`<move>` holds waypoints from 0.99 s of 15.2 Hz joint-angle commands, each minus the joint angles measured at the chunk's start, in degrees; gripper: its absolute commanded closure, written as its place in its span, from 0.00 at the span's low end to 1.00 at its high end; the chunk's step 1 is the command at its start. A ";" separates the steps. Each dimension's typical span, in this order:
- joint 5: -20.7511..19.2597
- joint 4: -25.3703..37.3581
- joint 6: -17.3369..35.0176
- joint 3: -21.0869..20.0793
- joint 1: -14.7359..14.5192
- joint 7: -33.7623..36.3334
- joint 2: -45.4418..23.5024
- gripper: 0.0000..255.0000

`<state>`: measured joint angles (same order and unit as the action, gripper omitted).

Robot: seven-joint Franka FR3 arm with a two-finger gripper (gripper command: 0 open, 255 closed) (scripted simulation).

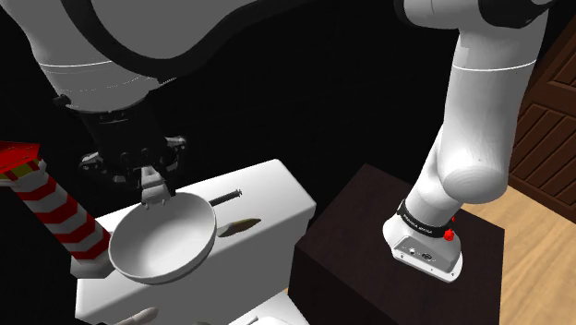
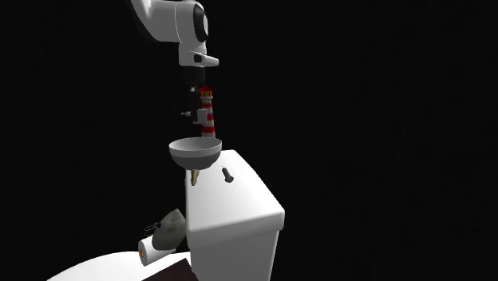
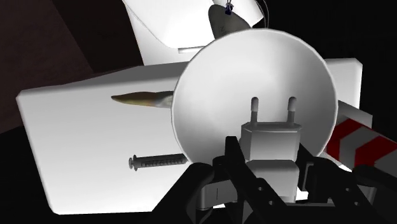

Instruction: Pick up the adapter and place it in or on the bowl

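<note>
The adapter [image 3: 270, 137] is a pale grey block with two round prongs. It is clasped between the tool's [image 3: 270, 158] fingers and hangs just over the bowl's [image 3: 254, 70] edge, prongs pointing down. The bowl is plain, whitish-grey, round and upright, and sits on the white toilet tank [image 3: 83, 146].

Arm [image 1: 480, 111] arched over, tool [image 1: 154, 189] pointing down, apparently clamped on adapter [image 3: 270, 137].

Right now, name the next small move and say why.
Likely open the pincer: it clasps the white adapter just over the bowl, prongs pointing into its hollow, so letting go should drop it inside.
</note>
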<state>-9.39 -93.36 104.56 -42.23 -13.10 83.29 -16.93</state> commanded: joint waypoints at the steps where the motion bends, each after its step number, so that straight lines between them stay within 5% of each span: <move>1: -1.99 2.64 -0.31 0.38 -1.76 1.58 -3.03 1.00; 15: -3.93 -4.36 8.46 1.45 -1.89 2.70 -5.38 1.00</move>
<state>-13.24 -97.48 112.68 -40.82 -14.98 85.94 -22.24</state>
